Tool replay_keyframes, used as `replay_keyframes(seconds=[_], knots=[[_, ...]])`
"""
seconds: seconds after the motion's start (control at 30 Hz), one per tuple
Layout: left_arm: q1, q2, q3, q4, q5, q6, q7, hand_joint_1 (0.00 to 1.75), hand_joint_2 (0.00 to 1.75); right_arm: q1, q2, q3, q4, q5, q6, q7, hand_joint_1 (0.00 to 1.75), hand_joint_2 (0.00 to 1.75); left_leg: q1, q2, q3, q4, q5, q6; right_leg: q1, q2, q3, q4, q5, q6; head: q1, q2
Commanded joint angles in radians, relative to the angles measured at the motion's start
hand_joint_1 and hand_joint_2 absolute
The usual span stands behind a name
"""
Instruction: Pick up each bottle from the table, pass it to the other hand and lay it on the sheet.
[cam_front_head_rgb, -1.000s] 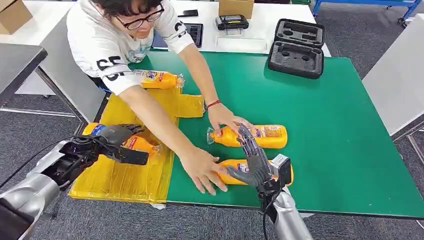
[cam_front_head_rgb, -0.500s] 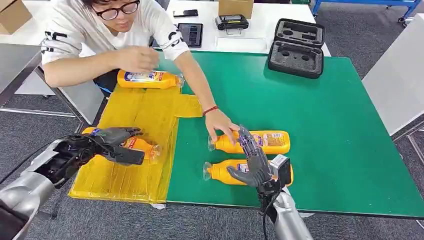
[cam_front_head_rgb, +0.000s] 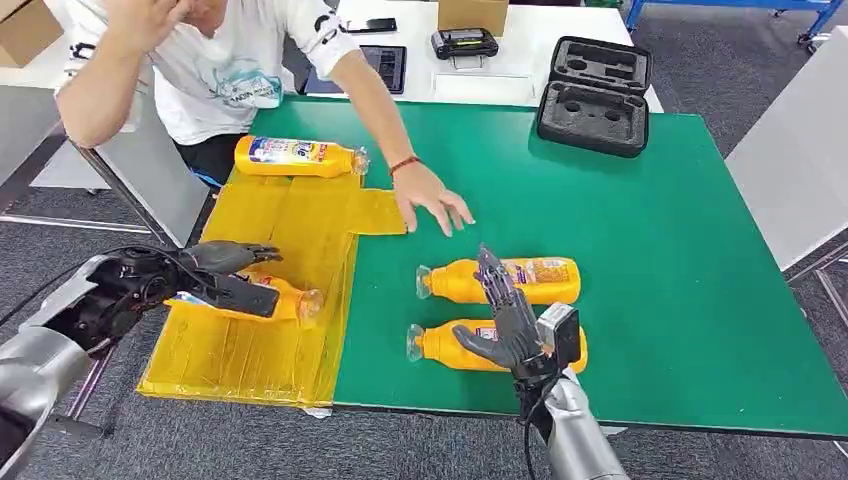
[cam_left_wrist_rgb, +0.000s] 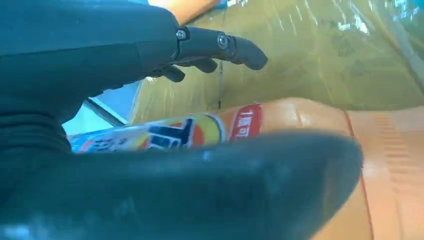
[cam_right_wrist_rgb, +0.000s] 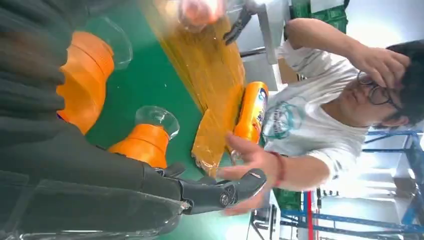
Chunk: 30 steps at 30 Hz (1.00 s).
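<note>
Two orange bottles lie side by side on the green table (cam_front_head_rgb: 660, 260), a near one (cam_front_head_rgb: 455, 346) (cam_right_wrist_rgb: 85, 80) and a far one (cam_front_head_rgb: 545, 280) (cam_right_wrist_rgb: 142, 145). My right hand (cam_front_head_rgb: 510, 322) (cam_right_wrist_rgb: 100, 170) hovers over them, fingers spread and holding nothing. A third bottle (cam_front_head_rgb: 288, 299) (cam_left_wrist_rgb: 390, 165) lies on the yellow sheet (cam_front_head_rgb: 260, 365) at my left. My left hand (cam_front_head_rgb: 225, 275) (cam_left_wrist_rgb: 100, 60) stays around it, thumb alongside and fingers lifted clear. A fourth bottle (cam_front_head_rgb: 298, 157) (cam_right_wrist_rgb: 252, 112) lies at the sheet's far end.
A person leans over the table's far left corner, one hand (cam_front_head_rgb: 432, 197) (cam_right_wrist_rgb: 250, 160) in the air above the green top beside the sheet. A black foam case (cam_front_head_rgb: 594, 96) sits at the far edge. A white table behind carries small devices (cam_front_head_rgb: 463, 43).
The person's hand has let go of the far bottle and pulled back toward the sheet's corner; their other arm has risen. My left fingers have lifted off the bottle on the sheet.
</note>
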Motion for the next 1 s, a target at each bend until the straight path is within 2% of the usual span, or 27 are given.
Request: replay_keyframes(seconds=[0.03,0.1,0.17,0.23,0.3,0.37,0.4,0.5,0.6,0.63,0.67,0.73,0.77,0.8,0.87,1.0], knots=[[-0.010,0.058,-0.033,-0.099,0.040,0.006,0.012,0.00,0.00,-0.009,-0.009,-0.028,0.017,-0.001,0.000,0.015,0.00,1.75,0.001,0.001,0.003,0.000,-0.002,-0.001,0.001,0.001,0.003,0.000,-0.001,-0.001,0.000,0.000],[-0.003,0.052,-0.002,-0.115,0.089,0.000,-0.009,0.00,0.00,-0.014,-0.012,-0.028,0.033,-0.002,-0.004,0.013,0.00,1.75,0.001,0.001,0.003,0.000,-0.002,-0.001,0.001,0.001,0.003,0.000,-0.001,-0.001,0.000,0.000],[0.024,0.002,0.085,-0.119,0.174,0.062,-0.033,0.00,0.00,0.001,-0.014,-0.031,0.018,-0.005,-0.019,0.009,0.00,1.75,0.001,0.001,0.005,0.001,-0.003,-0.001,0.001,0.001,0.005,0.000,-0.002,-0.002,0.000,0.000],[0.101,-0.060,0.215,-0.141,0.276,0.183,-0.083,0.00,0.00,0.039,-0.015,-0.030,-0.052,0.014,-0.044,0.008,0.00,1.75,0.000,-0.002,0.002,-0.001,0.000,-0.001,0.000,-0.002,0.002,-0.001,-0.001,-0.001,0.000,0.000],[0.138,-0.073,0.235,-0.165,0.284,0.217,-0.086,0.00,0.00,0.062,-0.014,-0.029,-0.094,0.018,-0.042,0.023,0.00,1.75,0.000,-0.003,0.006,-0.002,-0.002,-0.001,0.000,-0.003,0.007,-0.002,-0.003,-0.001,0.000,0.000],[0.323,-0.175,0.451,-0.276,0.428,0.368,-0.232,0.00,0.00,0.095,-0.019,-0.008,-0.192,0.082,-0.067,0.022,0.00,1.75,0.000,-0.002,0.006,-0.002,-0.002,-0.001,-0.001,-0.002,0.007,-0.002,-0.003,-0.001,0.000,0.000],[0.410,-0.218,0.503,-0.345,0.426,0.390,-0.239,0.00,0.00,0.108,-0.014,-0.011,-0.251,0.094,-0.071,0.045,0.00,1.75,-0.002,-0.001,0.006,-0.003,-0.002,0.000,-0.003,-0.001,0.006,-0.002,-0.002,0.000,0.000,0.000],[0.435,-0.222,0.502,-0.375,0.414,0.401,-0.231,0.00,0.00,0.111,-0.011,-0.014,-0.275,0.091,-0.068,0.069,0.00,1.75,-0.004,0.001,0.007,-0.002,-0.004,0.000,-0.003,0.002,0.006,-0.002,-0.003,-0.001,-0.001,0.000],[0.421,-0.218,0.511,-0.369,0.412,0.392,-0.226,0.00,0.00,0.109,-0.011,-0.016,-0.265,0.092,-0.072,0.069,0.00,1.75,-0.002,0.001,0.002,0.000,-0.003,-0.001,-0.002,0.003,0.001,-0.001,-0.002,-0.001,0.000,0.000],[0.480,-0.288,0.617,-0.407,0.488,0.416,-0.274,0.00,0.00,0.102,-0.025,0.003,-0.289,0.131,-0.095,0.032,0.00,1.75,-0.002,0.000,0.004,0.000,-0.004,-0.001,-0.001,0.001,0.003,-0.001,-0.003,-0.002,0.000,0.000],[0.539,-0.335,0.670,-0.461,0.505,0.437,-0.287,0.00,1.75,0.100,-0.031,0.008,-0.332,0.149,-0.110,0.037,0.00,1.75,-0.001,0.001,0.005,0.001,-0.005,-0.002,-0.001,0.002,0.004,-0.001,-0.004,-0.002,0.000,0.000],[0.660,-0.451,0.782,-0.573,0.587,0.498,-0.300,0.00,1.75,0.087,-0.056,0.025,-0.459,0.213,-0.153,0.112,0.00,1.75,-0.004,0.003,0.000,-0.001,-0.002,0.000,-0.003,0.004,-0.002,-0.001,-0.001,0.000,0.000,0.000],[0.693,-0.476,0.798,-0.606,0.602,0.519,-0.306,0.00,1.75,0.086,-0.068,0.029,-0.500,0.232,-0.162,0.148,0.00,1.75,-0.004,0.005,0.003,-0.001,-0.004,0.000,-0.003,0.005,0.000,-0.001,-0.002,0.000,-0.001,0.000],[0.703,-0.477,0.795,-0.617,0.602,0.520,-0.305,0.00,1.75,0.085,-0.070,0.028,-0.515,0.229,-0.158,0.162,0.00,1.75,-0.004,0.006,0.004,0.000,-0.006,0.000,-0.004,0.007,0.001,0.000,-0.003,0.000,-0.001,0.000],[0.750,-0.526,0.835,-0.658,0.643,0.563,-0.324,0.00,1.75,0.087,-0.106,0.050,-0.550,0.307,-0.187,0.219,0.00,1.75,-0.003,0.005,0.003,0.001,-0.006,0.000,-0.003,0.005,0.002,-0.001,-0.003,0.000,0.000,0.000],[0.835,-0.570,0.818,-0.682,0.571,0.655,-0.356,0.00,1.75,0.122,-0.209,0.074,-0.572,0.444,-0.221,0.311,0.00,1.75,-0.003,0.005,0.005,0.000,-0.006,0.000,-0.002,0.005,0.004,-0.002,-0.003,-0.001,0.000,0.000]])
